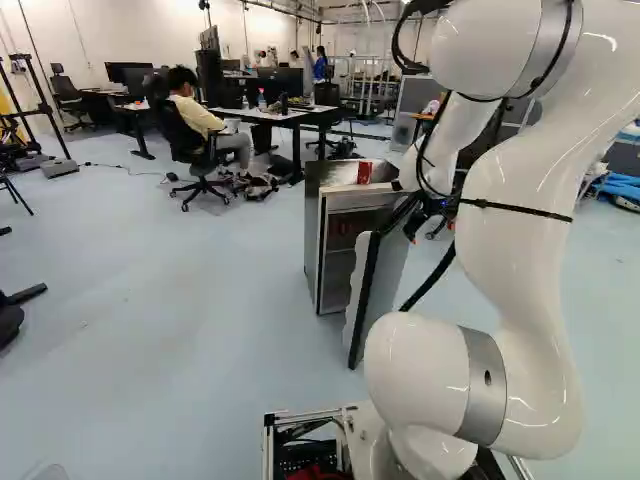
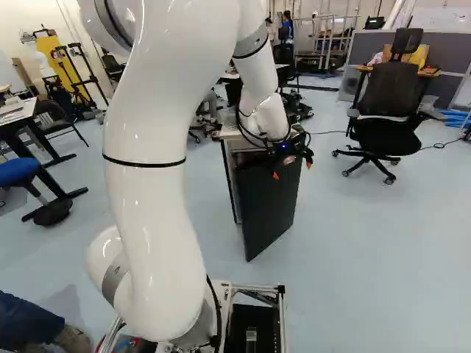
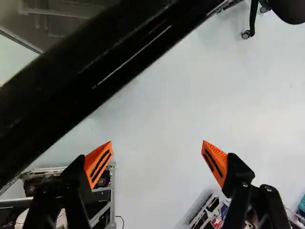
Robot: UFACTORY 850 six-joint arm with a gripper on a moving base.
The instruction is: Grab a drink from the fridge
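Points the gripper [image 2: 293, 170] downward at the upper part of the open fridge door [image 2: 268, 209], on the side of its dark outer face. Has both fingers spread wide, with a broad gap between the orange pads [image 3: 99, 163] and with the floor [image 3: 157, 119] showing through it. Runs the black edge of the door slantwise ahead of the fingers and down close beside one of them; cannot tell from these views whether touching or just apart. Shows pale shelf-like bars past that edge, on the far side of the door from the fingers. Places the fridge [image 1: 313, 235] beyond the door from the fingers, with its front open. Sets a red and white item [image 1: 364, 172] on the fridge top, near the gripper and past the door, too small to tell whether a drink. Gives only a dark reddish patch [image 1: 345, 229] inside the fridge, also beyond the door from the fingers; cannot tell whether a drink either. Puts a black office chair [image 2: 390, 88] well apart from the fingers, on the opposite side from the fridge.
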